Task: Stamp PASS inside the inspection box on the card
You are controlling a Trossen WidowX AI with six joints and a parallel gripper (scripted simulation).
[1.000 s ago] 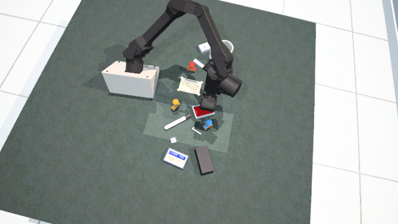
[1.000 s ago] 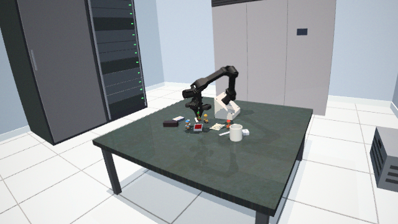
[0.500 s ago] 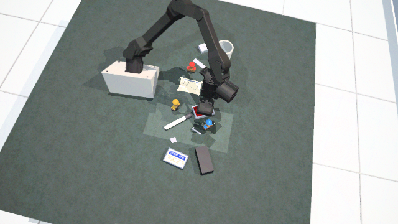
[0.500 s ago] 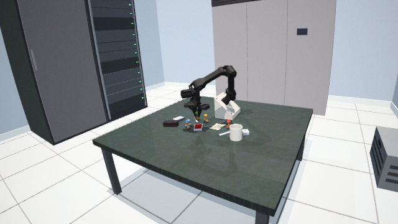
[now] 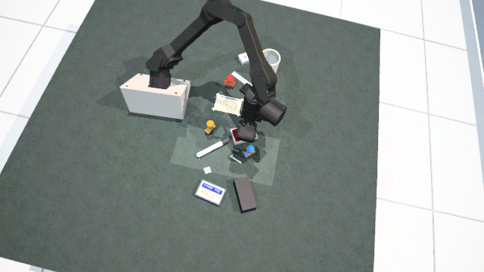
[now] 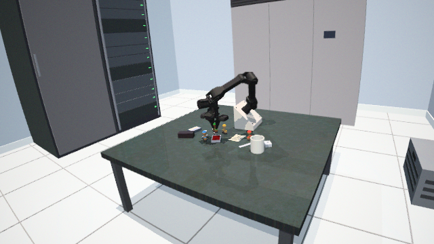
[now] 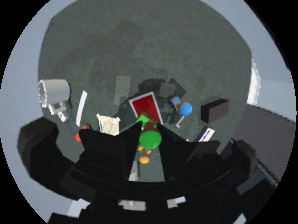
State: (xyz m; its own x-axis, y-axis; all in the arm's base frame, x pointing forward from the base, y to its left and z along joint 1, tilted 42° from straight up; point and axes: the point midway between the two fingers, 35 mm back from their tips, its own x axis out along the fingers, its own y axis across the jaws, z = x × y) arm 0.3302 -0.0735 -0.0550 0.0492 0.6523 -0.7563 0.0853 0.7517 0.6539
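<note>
My gripper (image 5: 246,135) (image 6: 215,127) is shut on the green-knobbed stamp (image 6: 215,130) (image 7: 150,139). The stamp is low over or beside the ink pad's near edge in the wrist view; I cannot tell whether it touches. The red ink pad (image 5: 235,135) (image 6: 215,137) (image 7: 146,104) lies open, partly hidden under the gripper in the top view. The cream card (image 5: 228,104) (image 6: 237,137) (image 7: 108,125) lies beside it, its box too small to read. No word is readable on the stamp.
A blue stamp (image 5: 249,151) (image 7: 185,109) stands close to the pad, a yellow stamp (image 5: 210,126) and white marker (image 5: 212,148) on its other side. A red stamp (image 5: 229,81), mug (image 6: 257,144), dark block (image 5: 245,194) and labelled case (image 5: 210,193) stand farther out.
</note>
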